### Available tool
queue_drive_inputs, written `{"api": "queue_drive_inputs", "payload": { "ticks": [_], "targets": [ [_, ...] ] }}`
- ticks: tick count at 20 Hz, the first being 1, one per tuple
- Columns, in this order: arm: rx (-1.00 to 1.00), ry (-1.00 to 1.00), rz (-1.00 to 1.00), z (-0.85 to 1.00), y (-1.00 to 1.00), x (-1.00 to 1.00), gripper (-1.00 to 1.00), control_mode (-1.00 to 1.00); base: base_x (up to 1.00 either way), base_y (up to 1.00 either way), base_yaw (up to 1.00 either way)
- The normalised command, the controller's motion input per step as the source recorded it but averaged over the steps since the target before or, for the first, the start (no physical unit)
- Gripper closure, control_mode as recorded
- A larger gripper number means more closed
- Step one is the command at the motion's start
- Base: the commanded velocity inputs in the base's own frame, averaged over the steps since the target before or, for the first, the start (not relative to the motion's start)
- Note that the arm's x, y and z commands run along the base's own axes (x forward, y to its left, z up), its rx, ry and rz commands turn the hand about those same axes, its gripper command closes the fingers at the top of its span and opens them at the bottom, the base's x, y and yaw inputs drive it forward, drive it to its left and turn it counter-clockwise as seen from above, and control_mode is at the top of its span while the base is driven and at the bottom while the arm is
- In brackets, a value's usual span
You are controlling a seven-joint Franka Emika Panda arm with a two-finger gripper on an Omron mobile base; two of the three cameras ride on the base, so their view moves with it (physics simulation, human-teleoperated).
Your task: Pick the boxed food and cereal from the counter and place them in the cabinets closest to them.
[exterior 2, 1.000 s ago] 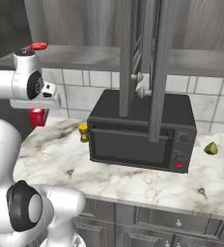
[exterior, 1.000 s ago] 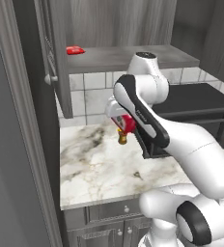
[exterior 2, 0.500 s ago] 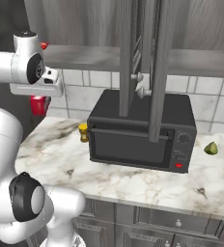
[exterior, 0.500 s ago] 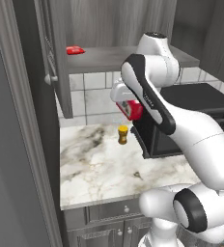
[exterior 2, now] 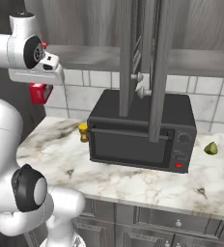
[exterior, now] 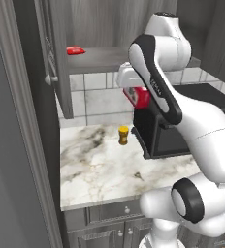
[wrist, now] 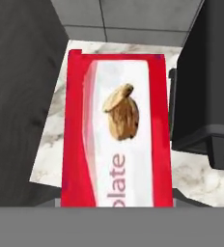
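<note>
The boxed food is held up off the worktop, just below the open cabinets, presumably for lifting onto the shelf. The gripper appears clamped on it, though its fingertips are hidden. The cereal is not made out; the label is cut off.

black microwave, yellow jar, green fruit
</note>
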Motion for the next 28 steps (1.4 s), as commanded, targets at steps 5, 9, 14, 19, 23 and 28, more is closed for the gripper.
{"api": "queue_drive_inputs", "payload": {
  "ticks": [5,9,14,19,23,28],
  "targets": [
    [0.00,-0.12,-0.03,0.45,-0.07,-0.10,1.00,-1.00,0.00,0.00,0.00],
    [0.01,-0.12,-0.02,0.46,-0.10,-0.14,1.00,-1.00,0.00,0.00,0.00],
    [0.00,-0.10,-0.02,0.44,-0.04,-0.11,1.00,-1.00,0.00,0.00,0.00],
    [0.02,-0.11,0.00,0.39,0.00,0.00,1.00,-1.00,0.00,0.00,0.00],
    [0.00,-0.06,0.00,0.07,0.00,0.00,1.00,-1.00,0.00,0.00,0.00],
    [0.00,-0.11,0.00,0.00,0.00,0.00,1.00,-1.00,0.00,0.00,0.00]
  ]
}}
